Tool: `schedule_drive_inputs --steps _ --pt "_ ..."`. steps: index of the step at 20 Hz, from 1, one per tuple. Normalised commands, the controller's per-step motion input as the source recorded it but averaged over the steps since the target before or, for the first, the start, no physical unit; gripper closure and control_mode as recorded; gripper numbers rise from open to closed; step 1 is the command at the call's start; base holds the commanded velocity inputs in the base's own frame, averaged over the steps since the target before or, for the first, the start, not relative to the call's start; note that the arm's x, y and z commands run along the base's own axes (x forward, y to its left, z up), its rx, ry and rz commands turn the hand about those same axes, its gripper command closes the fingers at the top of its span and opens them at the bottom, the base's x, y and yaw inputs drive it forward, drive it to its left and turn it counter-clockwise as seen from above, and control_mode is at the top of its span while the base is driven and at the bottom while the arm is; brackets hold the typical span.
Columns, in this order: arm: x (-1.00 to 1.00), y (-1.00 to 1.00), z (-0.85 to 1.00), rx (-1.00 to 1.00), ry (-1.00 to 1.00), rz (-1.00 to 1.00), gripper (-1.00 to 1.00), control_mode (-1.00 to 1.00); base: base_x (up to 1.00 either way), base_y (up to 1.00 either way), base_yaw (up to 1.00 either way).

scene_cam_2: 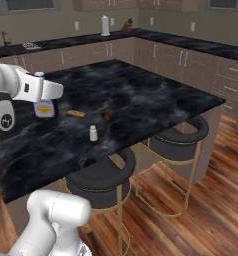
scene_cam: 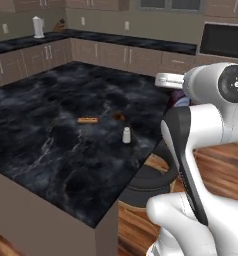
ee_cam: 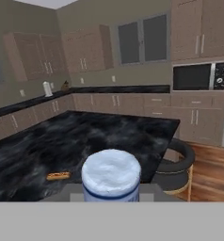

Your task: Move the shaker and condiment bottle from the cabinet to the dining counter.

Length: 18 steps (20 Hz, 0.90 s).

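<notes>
White shaker (scene_cam: 126,135); black, white-veined dining counter (scene_cam: 51,125); blue-grey-capped condiment bottle (scene_cam_2: 44,107).

One shaker (scene_cam: 126,135), one condiment bottle (scene_cam_2: 44,107), two stools (scene_cam_2: 178,141), one kettle (scene_cam: 38,27), one microwave (ee_cam: 200,76).

The left base view looks forward and down from behind the white arm onto the wide black marble dining counter (scene_cam: 51,125), its near corner low in the picture. The right base view faces the same slab (scene_cam_2: 141,105) from the other side, with the round dark stools (scene_cam_2: 103,177) under its near edge. Both share the slab's middle and the small white shaker (scene_cam: 126,134) (scene_cam_2: 93,133). The hand view looks level across the slab (ee_cam: 85,136), very close behind a pale bottle cap (ee_cam: 111,173).
</notes>
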Motion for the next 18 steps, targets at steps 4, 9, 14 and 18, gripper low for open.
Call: schedule_drive_inputs --steps 4,9,14,18 --pt "0.0 0.0 0.0 0.0 0.0 0.0 1.0 1.0 0.67 -0.18 0.29" --pt "0.0 0.0 0.0 0.0 0.0 0.0 1.0 1.0 0.66 -0.24 0.23" --pt "0.0 0.0 0.0 0.0 0.0 0.0 1.0 1.0 0.54 -0.39 0.15" --pt "0.0 0.0 0.0 0.0 0.0 0.0 1.0 1.0 0.5 -0.42 0.13"
